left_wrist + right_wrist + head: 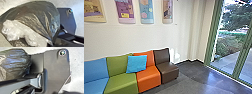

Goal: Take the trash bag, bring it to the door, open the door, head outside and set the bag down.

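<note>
The head view looks forward and down from high up, across a low row of blue, green, orange and brown seats, towards a white wall with coloured posters and tall green-framed glass panes (set at a slant to it). Both wrist views look steeply down over a pale grey floor, sharing a shiny dark plastic bag and the robot's wide dark plate; the left wrist view has the bag very near.

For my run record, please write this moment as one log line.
trash bag: dark, in both wrist views | hold: unclear | place: indoors, by coloured seats | green-framed glass: head view's right, paving beyond
</note>
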Tool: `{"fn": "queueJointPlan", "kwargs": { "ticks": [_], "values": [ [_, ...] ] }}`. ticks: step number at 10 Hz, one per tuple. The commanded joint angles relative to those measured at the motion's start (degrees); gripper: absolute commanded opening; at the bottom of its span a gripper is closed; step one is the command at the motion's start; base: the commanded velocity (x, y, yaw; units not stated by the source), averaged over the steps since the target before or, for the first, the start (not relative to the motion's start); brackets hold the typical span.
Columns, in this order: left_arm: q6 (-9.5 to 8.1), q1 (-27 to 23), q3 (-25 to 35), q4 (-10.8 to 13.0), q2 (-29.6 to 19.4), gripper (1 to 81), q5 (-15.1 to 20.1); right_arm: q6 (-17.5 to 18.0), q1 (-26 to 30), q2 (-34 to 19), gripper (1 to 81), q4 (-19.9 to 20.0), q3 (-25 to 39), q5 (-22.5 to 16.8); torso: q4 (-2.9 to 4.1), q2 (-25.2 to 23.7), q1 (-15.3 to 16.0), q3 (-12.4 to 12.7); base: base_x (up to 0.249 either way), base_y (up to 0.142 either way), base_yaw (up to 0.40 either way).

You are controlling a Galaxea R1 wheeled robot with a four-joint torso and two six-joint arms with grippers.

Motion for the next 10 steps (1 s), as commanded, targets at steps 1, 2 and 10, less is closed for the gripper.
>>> {"fn": "queueJointPlan", "kwargs": {
  "ticks": [1,2,10],
  "values": [
    [0.37,-3.63,0.1,0.5,0.23,1.0,3.4,-0.23,3.23,0.04,81.1,-0.85,0.12,-3.21,0.0,0.0,0.0,0.0,0.0,0.0,-0.282],
    [0.37,-3.63,0.1,0.5,0.31,1.0,3.4,-0.23,3.23,0.04,81.1,-0.85,0.12,-3.21,0.0,0.0,0.0,0.0,0.0,0.0,-0.282],
    [0.37,-3.63,0.1,0.5,0.32,1.0,3.4,-0.23,3.32,0.39,81.1,-0.85,0.12,-3.21,0.0,0.0,0.0,0.0,0.0,0.0,-0.286]
  ]
}}
